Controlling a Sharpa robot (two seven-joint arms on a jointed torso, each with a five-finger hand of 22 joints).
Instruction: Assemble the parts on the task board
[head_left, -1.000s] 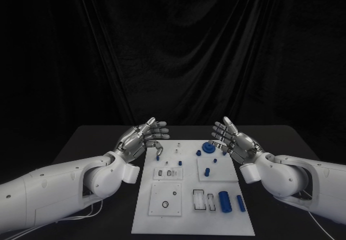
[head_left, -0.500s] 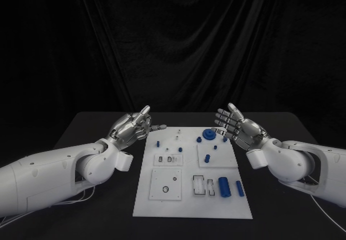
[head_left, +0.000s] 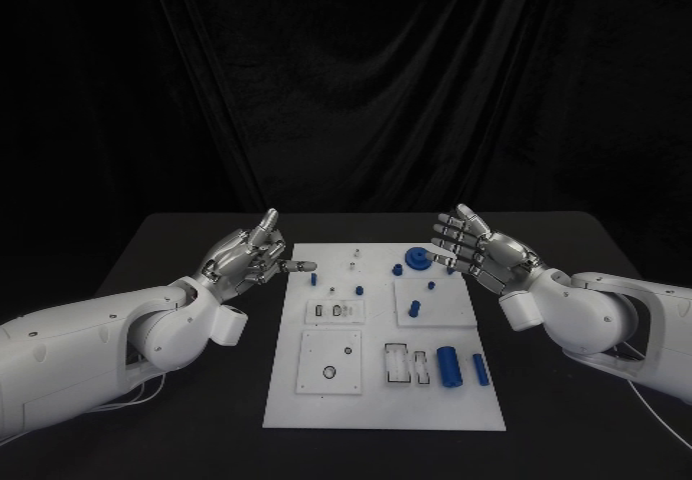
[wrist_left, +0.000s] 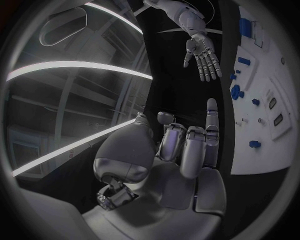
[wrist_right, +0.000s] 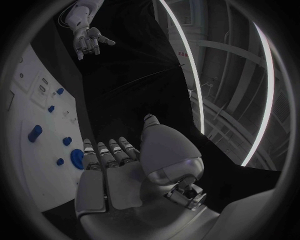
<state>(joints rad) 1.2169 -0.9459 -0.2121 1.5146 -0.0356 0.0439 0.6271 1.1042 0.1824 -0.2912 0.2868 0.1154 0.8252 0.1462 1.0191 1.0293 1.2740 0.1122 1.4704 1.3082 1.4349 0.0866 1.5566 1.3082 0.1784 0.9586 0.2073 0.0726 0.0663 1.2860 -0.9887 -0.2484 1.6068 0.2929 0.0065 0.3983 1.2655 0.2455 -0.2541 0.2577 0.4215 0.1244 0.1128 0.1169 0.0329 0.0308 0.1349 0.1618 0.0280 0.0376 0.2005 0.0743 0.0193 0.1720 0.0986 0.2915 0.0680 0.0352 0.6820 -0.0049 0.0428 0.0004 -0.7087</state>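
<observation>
Flanking the task board (head_left: 378, 395), left hand (head_left: 245, 257) part-curled, right hand (head_left: 482, 255) spread, both empty.

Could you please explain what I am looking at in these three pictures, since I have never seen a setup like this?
This is a robot with two white arms, each ending in a silver many-fingered hand. One picture comes from a camera on its head, looking down at a black table. The two round pictures come from fisheye cameras at the wrists, each sitting behind that arm's own hand. On the table lies a white task board carrying small blue parts, such as a gear-like piece at the far end and a cylinder nearer the robot. The left hand is raised beside the board with most fingers curled in and one pointing up. The right hand is raised with its fingers spread. Neither holds anything.
</observation>
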